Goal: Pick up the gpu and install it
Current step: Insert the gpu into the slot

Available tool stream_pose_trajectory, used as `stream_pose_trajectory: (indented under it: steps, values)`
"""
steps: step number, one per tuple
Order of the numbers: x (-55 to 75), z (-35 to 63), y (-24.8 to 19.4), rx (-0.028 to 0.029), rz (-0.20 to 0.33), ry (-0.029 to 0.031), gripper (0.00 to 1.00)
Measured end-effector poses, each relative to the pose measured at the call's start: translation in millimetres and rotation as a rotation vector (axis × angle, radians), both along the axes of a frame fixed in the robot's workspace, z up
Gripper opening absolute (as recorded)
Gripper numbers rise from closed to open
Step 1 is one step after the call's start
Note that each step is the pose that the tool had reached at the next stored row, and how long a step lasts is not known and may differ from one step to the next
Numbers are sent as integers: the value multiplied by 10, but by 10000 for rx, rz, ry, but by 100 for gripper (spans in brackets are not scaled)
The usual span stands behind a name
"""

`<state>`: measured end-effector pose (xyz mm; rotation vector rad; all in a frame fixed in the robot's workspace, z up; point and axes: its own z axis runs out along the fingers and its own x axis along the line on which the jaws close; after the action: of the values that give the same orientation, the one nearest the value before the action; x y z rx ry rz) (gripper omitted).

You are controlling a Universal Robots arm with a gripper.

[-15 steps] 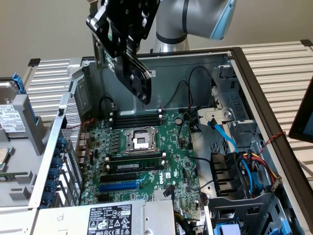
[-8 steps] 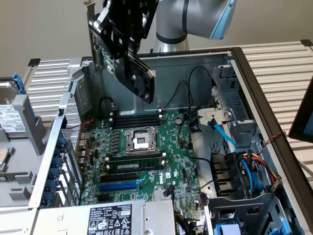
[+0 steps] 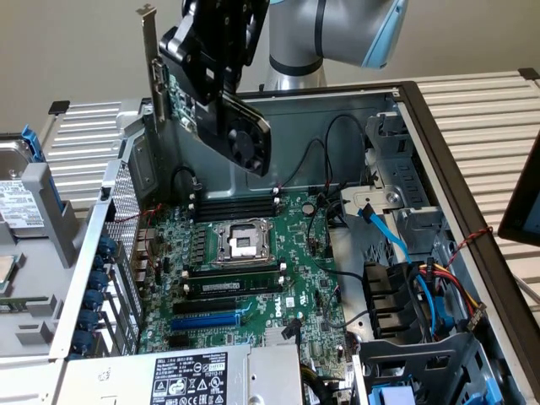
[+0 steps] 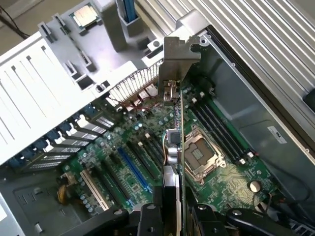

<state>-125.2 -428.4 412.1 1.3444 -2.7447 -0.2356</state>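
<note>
The gpu (image 3: 221, 114), a green card with a black fan shroud and a silver end bracket, hangs tilted in the air above the open computer case. My gripper (image 3: 218, 59) is shut on it from above. The card is over the back part of the green motherboard (image 3: 295, 278), higher than the memory sticks (image 3: 236, 207) and the processor socket (image 3: 240, 243). In the wrist view the gpu (image 4: 179, 123) is seen edge-on, its bracket (image 4: 179, 51) far from the camera, and my gripper (image 4: 174, 219) clamps it on both sides. The blue expansion slot (image 4: 133, 169) lies beside the card's line, well below it.
The case's rear wall with blue slot latches (image 3: 93, 295) is at the exterior view's left. A power supply (image 3: 186, 375) sits at the front. A drive cage with coloured cables (image 3: 413, 295) fills the right. A hard drive (image 3: 21, 207) lies outside the case at the left.
</note>
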Motion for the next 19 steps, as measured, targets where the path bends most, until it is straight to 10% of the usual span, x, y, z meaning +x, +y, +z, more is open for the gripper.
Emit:
stream_pose_trajectory:
  steps: [19]
  values:
    - [-1,-8,0,0,3448,-454,27]
